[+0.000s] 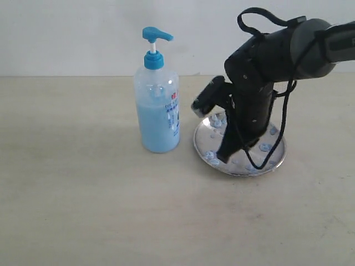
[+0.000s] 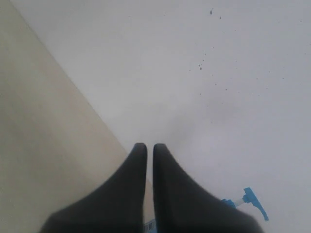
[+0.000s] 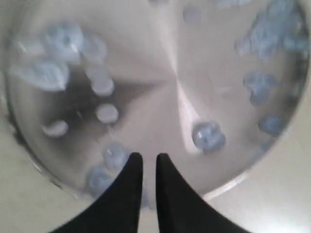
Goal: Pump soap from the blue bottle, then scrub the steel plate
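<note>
The round, shallow, shiny steel plate (image 1: 275, 159) lies flat on the pale beige table (image 1: 83, 210), just right of the tall translucent blue pump bottle (image 1: 158, 116) and apart from it. The plate looks thin, stiff and light. Wet with soap, it will probably skate under a scrubbing push, so its raised rim is the likely place to steady it. Small light-blue soap blobs (image 3: 208, 136) dot its face. The bottle holds pale blue milky soap (image 1: 157, 132) to about two-thirds, which should keep it steady under a press on its blue pump head (image 1: 155, 36).

The right gripper (image 3: 149, 156) hangs over the plate's middle, its fingers drawn nearly together and holding nothing. The left gripper (image 2: 149, 145) is likewise closed to a slit and empty, away from the plate.
</note>
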Robot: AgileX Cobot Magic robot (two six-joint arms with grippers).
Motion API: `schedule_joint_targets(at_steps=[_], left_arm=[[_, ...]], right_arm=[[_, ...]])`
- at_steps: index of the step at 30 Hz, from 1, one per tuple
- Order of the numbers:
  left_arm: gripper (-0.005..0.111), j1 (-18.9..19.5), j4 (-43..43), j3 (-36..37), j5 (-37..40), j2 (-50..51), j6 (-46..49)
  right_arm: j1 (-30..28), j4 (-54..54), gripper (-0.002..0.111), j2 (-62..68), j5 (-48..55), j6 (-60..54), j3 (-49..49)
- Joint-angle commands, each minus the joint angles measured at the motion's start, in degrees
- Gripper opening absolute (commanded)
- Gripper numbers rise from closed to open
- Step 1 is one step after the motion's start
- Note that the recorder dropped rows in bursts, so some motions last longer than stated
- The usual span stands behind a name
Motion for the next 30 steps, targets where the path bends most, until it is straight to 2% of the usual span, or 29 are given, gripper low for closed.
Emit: schedule_joint_targets(at_steps=[1, 2, 3, 4, 5, 6, 8, 10, 11, 12, 15, 18, 20, 23, 27, 30], left_arm=[[0.004, 0.17, -0.45, 0.28, 0.52, -0.14, 0.18], [0.004, 0.17, -0.45, 0.28, 0.52, -0.14, 0.18], [0.004, 0.17, -0.45, 0.28, 0.52, -0.14, 0.18], [0.004, 0.17, -0.45, 0.28, 0.52, -0.14, 0.18], [0.004, 0.17, -0.45, 0.28, 0.52, -0.14, 0.18], [0.004, 0.17, -0.45, 0.28, 0.52, -0.14, 0.18], [0.004, 0.17, -0.45, 0.28, 0.52, -0.14, 0.18], [0.004, 0.17, -0.45, 0.28, 0.52, -0.14, 0.18], [0.004, 0.17, -0.45, 0.28, 0.52, -0.14, 0.18], [0.004, 0.17, -0.45, 0.28, 0.52, -0.14, 0.18], [0.004, 0.17, -0.45, 0.28, 0.52, -0.14, 0.18], [0.004, 0.17, -0.45, 0.28, 0.52, -0.14, 0.18], [0.004, 0.17, -0.45, 0.28, 0.52, -0.14, 0.18], [0.004, 0.17, -0.45, 0.28, 0.52, -0.14, 0.18], [0.004, 0.17, -0.45, 0.28, 0.52, -0.14, 0.18], [0.004, 0.17, 2.01, 0.28, 0.52, -0.14, 0.18]], right_arm=[[-4.03, -15.27, 0.000, 0.31, -8.38, 24.69, -0.05], [-4.03, -13.59, 0.000, 0.31, -20.18, 34.46, -0.05], [-3.46, -10.73, 0.000, 0.31, -23.04, 34.59, -0.05], [-1.91, -6.18, 0.000, -0.54, -22.93, 27.98, -0.05], [-1.19, -5.60, 0.000, -1.18, -20.17, 26.99, -0.05], [-1.07, -5.46, 0.000, -3.89, -16.22, 28.86, 0.45], [-3.46, -8.91, 0.000, -13.91, -22.80, 39.62, 5.84], [-7.97, -17.84, 0.000, -31.91, -40.30, 52.55, 17.22], [-11.11, -26.33, 0.000, -41.79, -52.13, 51.09, 25.23], [-13.79, -32.36, 0.000, -48.84, -57.67, 48.62, 32.43], [-17.51, -33.27, 0.000, -72.98, -58.48, 52.31, 52.65], [-17.51, -33.05, 0.000, -85.10, -65.33, 54.78, 60.56], [-17.51, -32.40, 0.000, -90.72, -66.05, 61.01, 63.96], [-17.51, -32.30, 0.000, -97.19, -61.11, 70.21, 67.56], [-17.51, -31.87, 0.000, -101.00, -47.74, 72.06, 72.28], [-17.51, -26.64, 0.000, -100.85, -42.89, 76.17, 74.19]])
